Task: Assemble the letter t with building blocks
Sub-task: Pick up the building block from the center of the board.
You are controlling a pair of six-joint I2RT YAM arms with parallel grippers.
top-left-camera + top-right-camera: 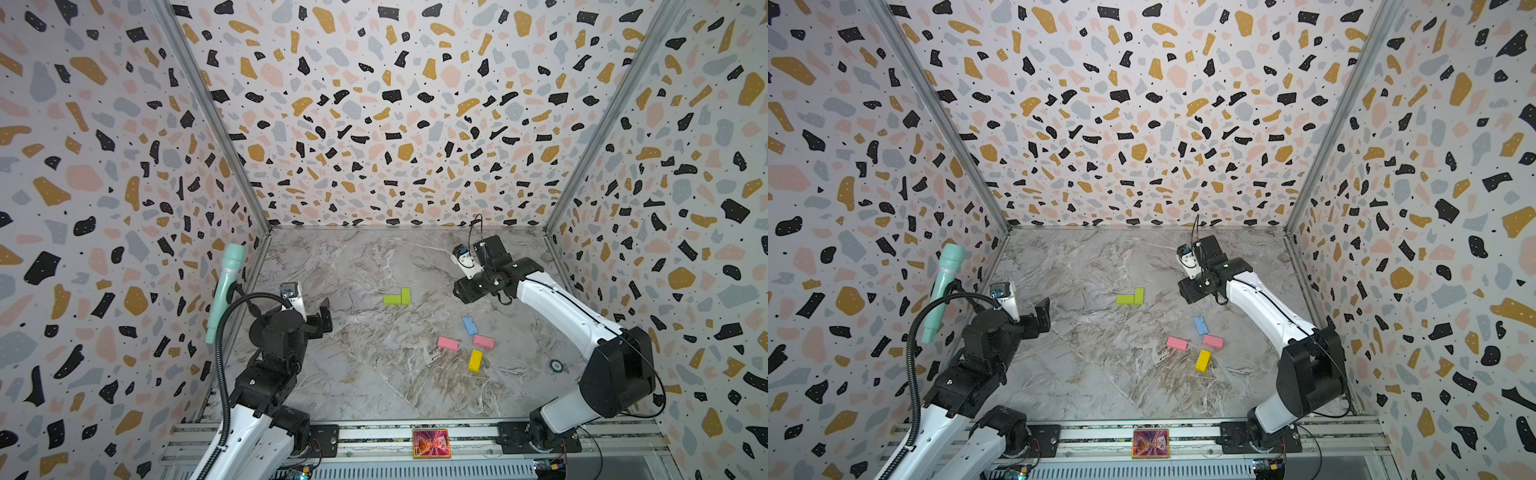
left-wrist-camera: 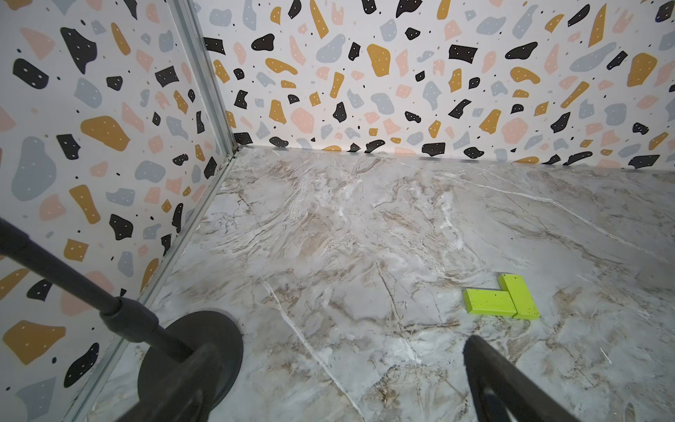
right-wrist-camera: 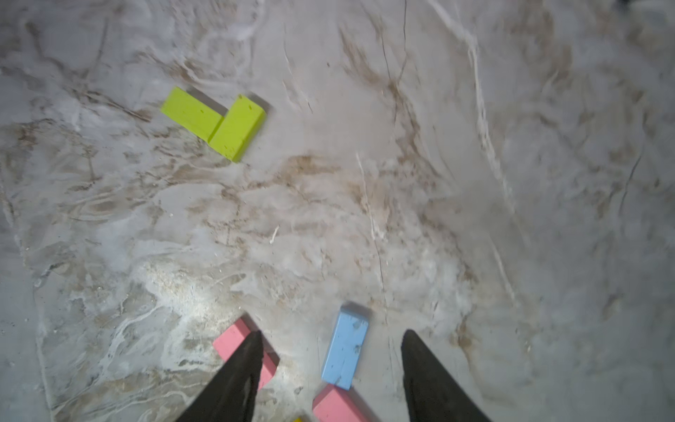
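In both top views, six flat, matte rectangular bricks dot the veined, marble-look tabletop (image 1: 353,386). Two lime green bricks (image 1: 397,298) touch in an L to the right of the left pincer (image 1: 326,316), no letter t yet.

Left wrist: its dark jaws gape, empty, facing the L.

Right wrist: the right pincer (image 3: 332,331) hangs released and empty. The light blue brick (image 3: 345,350) lies below, between its tapered fingers (image 3: 237,376), with pink bricks (image 3: 232,341) beside.

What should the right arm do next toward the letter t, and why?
Probably lower the right gripper onto the light blue brick: its jaws are apart and empty, the brick lies flat, framed between them in the wrist view, and only the two green bricks are joined.
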